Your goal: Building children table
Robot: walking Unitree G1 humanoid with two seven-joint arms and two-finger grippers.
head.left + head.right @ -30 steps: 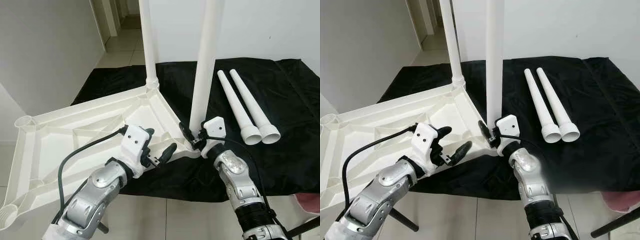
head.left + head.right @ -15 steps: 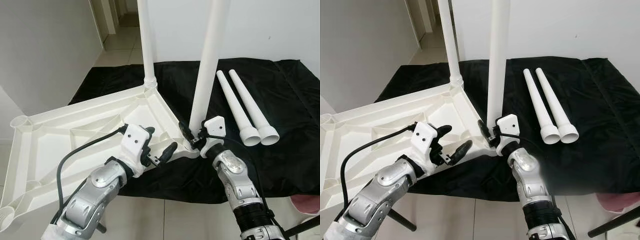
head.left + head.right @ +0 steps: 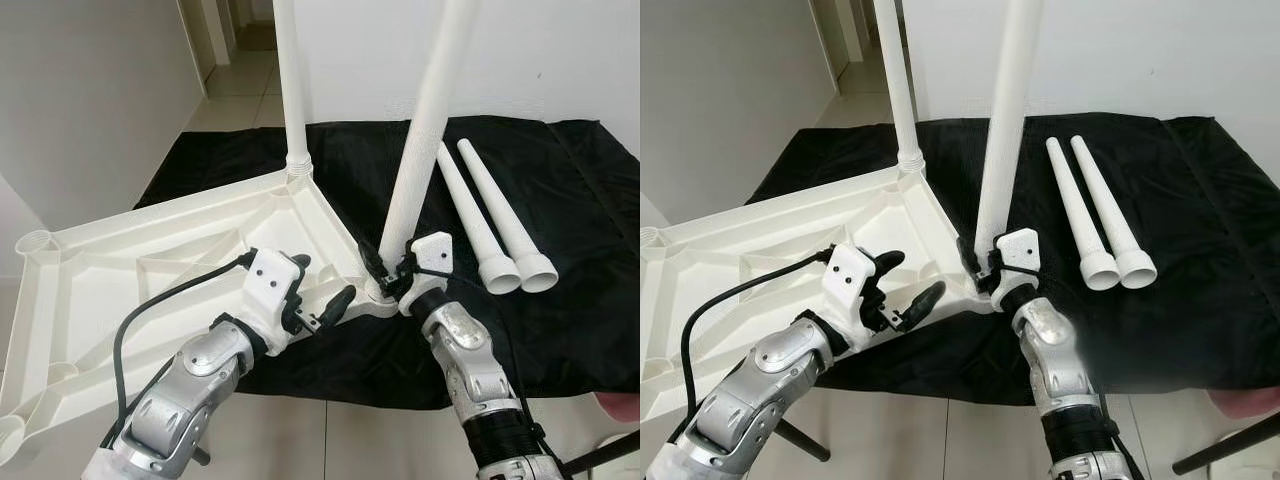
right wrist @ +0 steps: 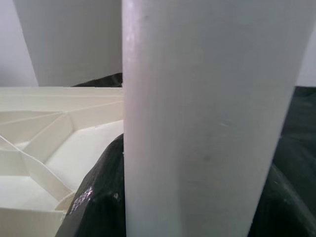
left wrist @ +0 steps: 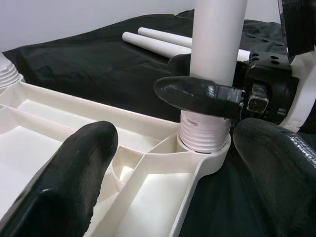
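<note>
Upturned white tabletop (image 3: 150,270): right gripper (image 3: 385,280) clamps the tilted leg (image 3: 425,130) at its corner socket; left gripper (image 3: 318,300) hovers beside, fingers spread, empty.

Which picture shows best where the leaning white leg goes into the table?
The left wrist view: the leaning white plastic leg ends in a ribbed collar sitting in the white tabletop's corner socket. Eye views show it small; the right wrist view shows its shaft.

White walls (image 3: 90,90) L & behind; pale tiled floor (image 3: 240,85) ran into hallway. Black cloth (image 3: 580,260) lay spread. Even, bright light.
</note>
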